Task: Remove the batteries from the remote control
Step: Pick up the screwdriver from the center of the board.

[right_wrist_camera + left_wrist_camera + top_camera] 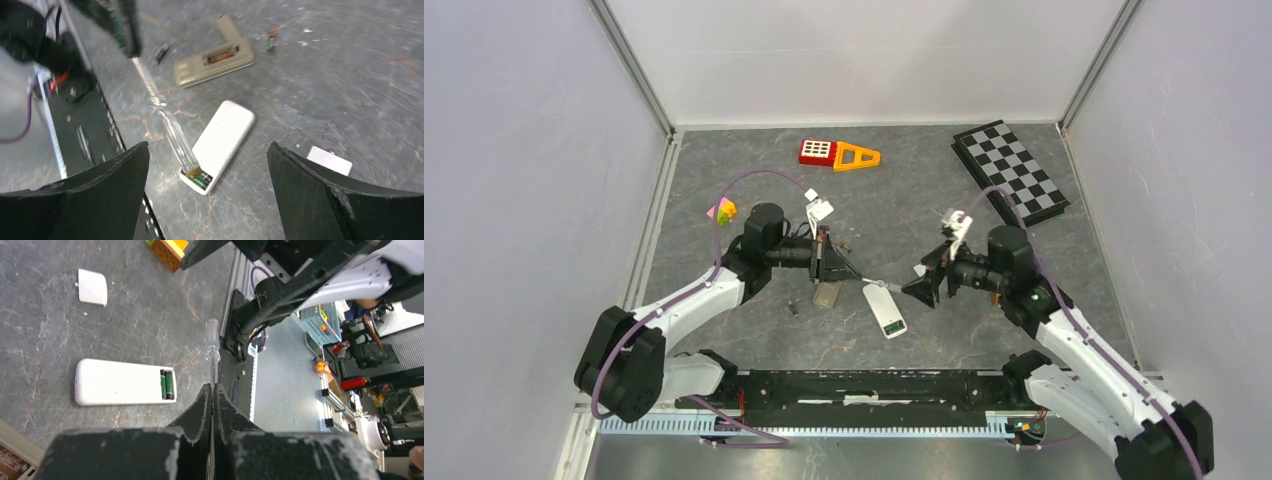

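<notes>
Gripping a thin stick (869, 279), the left gripper (842, 268) is reaching toward the middle of the table (724, 170) in the overhead view. Its jaws are pressing tight on the stick's slim end. The right gripper (917, 283) is facing it with jaws spread, and the stick's free end is pointing into the gap just before it. The white remote (885, 311) is lying face down just below them, and a beige remote (827, 294) is lying under the left gripper. A checkerboard (1011, 172) is sitting far back on the right.

In the left wrist view the fingers are closing flat together around the stick's shaft. Beyond them the white remote is showing its open end, where two green batteries (166, 385) are sitting side by side. A white cover (93, 286) is lying apart from it.

In the right wrist view the jaws are standing wide open with nothing between them. The stick's clear thick end is crossing over the batteries' end of the remote, though whether it is touching cannot be told. A loose battery (161, 53) is lying beside the beige remote, whose compartment is open.
</notes>
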Robot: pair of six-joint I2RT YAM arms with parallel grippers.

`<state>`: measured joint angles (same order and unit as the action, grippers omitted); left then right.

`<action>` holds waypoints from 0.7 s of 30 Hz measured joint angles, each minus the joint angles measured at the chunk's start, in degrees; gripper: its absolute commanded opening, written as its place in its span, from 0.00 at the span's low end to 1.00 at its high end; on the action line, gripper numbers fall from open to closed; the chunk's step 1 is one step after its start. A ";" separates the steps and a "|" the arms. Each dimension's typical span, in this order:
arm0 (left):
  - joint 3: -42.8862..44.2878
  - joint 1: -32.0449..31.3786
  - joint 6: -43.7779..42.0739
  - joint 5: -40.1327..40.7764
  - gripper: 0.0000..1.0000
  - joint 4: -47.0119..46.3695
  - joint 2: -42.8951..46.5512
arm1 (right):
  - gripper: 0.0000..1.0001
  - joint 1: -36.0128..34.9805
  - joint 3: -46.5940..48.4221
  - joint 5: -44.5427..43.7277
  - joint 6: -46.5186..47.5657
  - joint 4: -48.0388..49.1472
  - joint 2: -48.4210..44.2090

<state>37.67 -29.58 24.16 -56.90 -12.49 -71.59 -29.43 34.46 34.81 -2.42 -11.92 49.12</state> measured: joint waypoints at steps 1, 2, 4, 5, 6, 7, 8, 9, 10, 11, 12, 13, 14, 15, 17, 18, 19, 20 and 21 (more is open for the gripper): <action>-1.07 0.00 2.16 0.48 0.02 -3.21 0.33 | 0.90 2.25 -2.38 0.46 -2.78 3.06 -1.84; -2.10 0.00 4.37 1.03 0.02 -6.56 0.68 | 0.90 4.11 -4.55 0.85 -5.60 5.90 -3.10; -3.52 0.00 8.09 1.49 0.02 -12.09 1.25 | 0.89 6.05 -8.37 1.75 -10.58 11.56 -4.13; -3.93 0.00 9.81 1.75 0.02 -14.60 1.46 | 0.88 6.58 -10.95 2.82 -14.05 15.98 -4.17; -4.02 0.00 11.06 1.97 0.02 -16.33 1.53 | 0.88 6.73 -12.98 3.72 -16.83 19.39 -4.13; -4.04 0.00 12.44 2.27 0.02 -18.38 1.57 | 0.87 6.84 -15.19 4.74 -19.69 23.28 -4.11; -4.04 0.00 13.68 2.51 0.02 -20.26 1.60 | 0.87 6.84 -17.18 5.86 -22.60 27.06 -3.98; -4.04 0.00 14.67 2.67 0.02 -21.97 1.60 | 0.86 6.84 -18.58 6.64 -24.90 30.23 -3.78; -4.04 0.00 15.63 2.71 0.02 -23.12 1.60 | 0.86 6.84 -19.45 7.23 -26.73 32.81 -3.54; -4.07 0.00 16.61 2.71 0.02 -24.50 1.57 | 0.85 6.84 -20.04 7.74 -28.37 35.45 -3.23; -4.07 0.00 17.55 2.71 0.02 -25.81 1.57 | 0.85 6.84 -20.28 8.24 -29.88 37.88 -2.89; -4.09 0.00 18.47 2.67 0.02 -27.06 1.55 | 0.85 6.84 -20.33 8.74 -31.21 40.28 -2.47; -4.09 0.00 19.15 2.62 0.02 -28.11 1.49 | 0.85 6.84 -20.33 9.16 -32.41 42.88 -2.01; -4.09 0.00 19.65 2.62 0.02 -28.76 1.44 | 0.85 6.84 -20.33 9.53 -33.38 45.18 -1.64; -4.09 0.00 20.57 2.47 0.02 -29.94 1.25 | 0.81 6.84 -20.31 10.23 -35.12 49.00 -0.94; -4.09 0.00 21.00 2.34 0.02 -30.42 1.11 | 0.79 6.84 -20.31 10.45 -35.76 50.75 -0.59; -4.09 0.00 21.33 2.27 0.02 -30.97 0.96 | 0.76 6.84 -20.31 10.64 -36.28 51.95 -0.26; -4.09 0.00 21.81 2.14 0.02 -31.47 0.76 | 0.74 6.84 -20.28 10.73 -36.87 53.27 0.17; -4.09 0.00 22.32 1.77 0.02 -32.00 0.57 | 0.72 6.84 -20.24 10.84 -37.27 54.31 0.59</action>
<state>33.58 -29.58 46.48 -55.13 -44.49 -71.02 -22.59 14.22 45.65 -39.68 42.39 49.71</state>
